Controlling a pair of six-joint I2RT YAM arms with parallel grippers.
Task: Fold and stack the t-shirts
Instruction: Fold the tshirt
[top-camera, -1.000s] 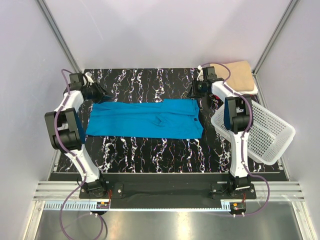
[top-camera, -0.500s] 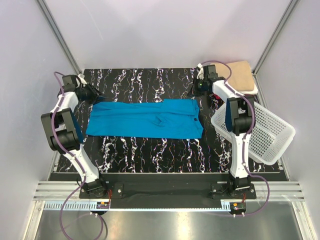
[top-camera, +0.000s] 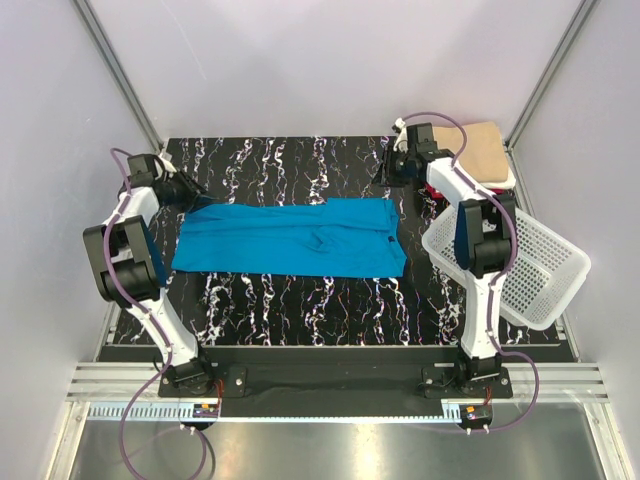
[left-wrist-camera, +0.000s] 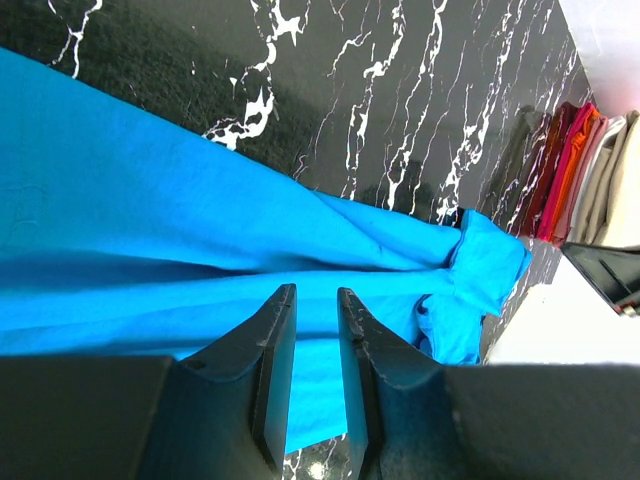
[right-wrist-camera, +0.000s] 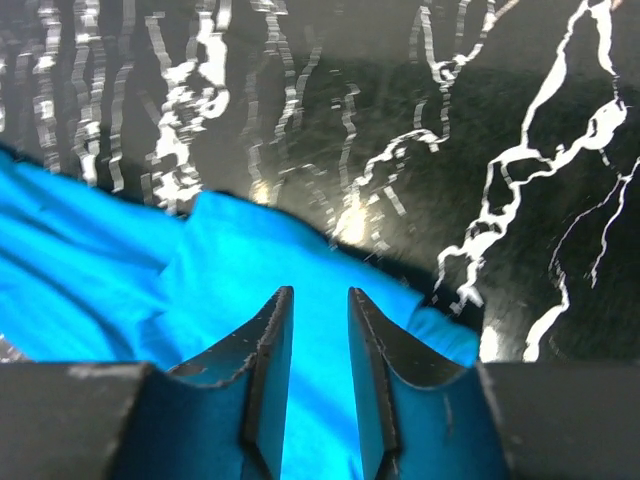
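The turquoise-blue t-shirt (top-camera: 290, 237) lies folded lengthwise in a long band across the middle of the black marbled table (top-camera: 300, 160). My left gripper (top-camera: 192, 194) hovers at the shirt's far left corner, jaws slightly apart and empty, over the blue cloth (left-wrist-camera: 150, 200). My right gripper (top-camera: 392, 172) hovers just behind the shirt's far right corner, jaws slightly apart and empty, above the cloth (right-wrist-camera: 250, 270). A folded tan t-shirt (top-camera: 487, 150) tops a stack at the back right. The left wrist view shows that stack's red (left-wrist-camera: 565, 165) and pale (left-wrist-camera: 612, 180) edges.
A white perforated basket (top-camera: 530, 265) sits tilted at the right edge, next to the right arm. Grey walls and aluminium posts close in the table on three sides. Both arm bases stand at the near edge.
The left wrist drew a little toward the left wall and its gripper settled at the shirt's far left corner. The right wrist shifted slightly backward. The shirt has not moved.
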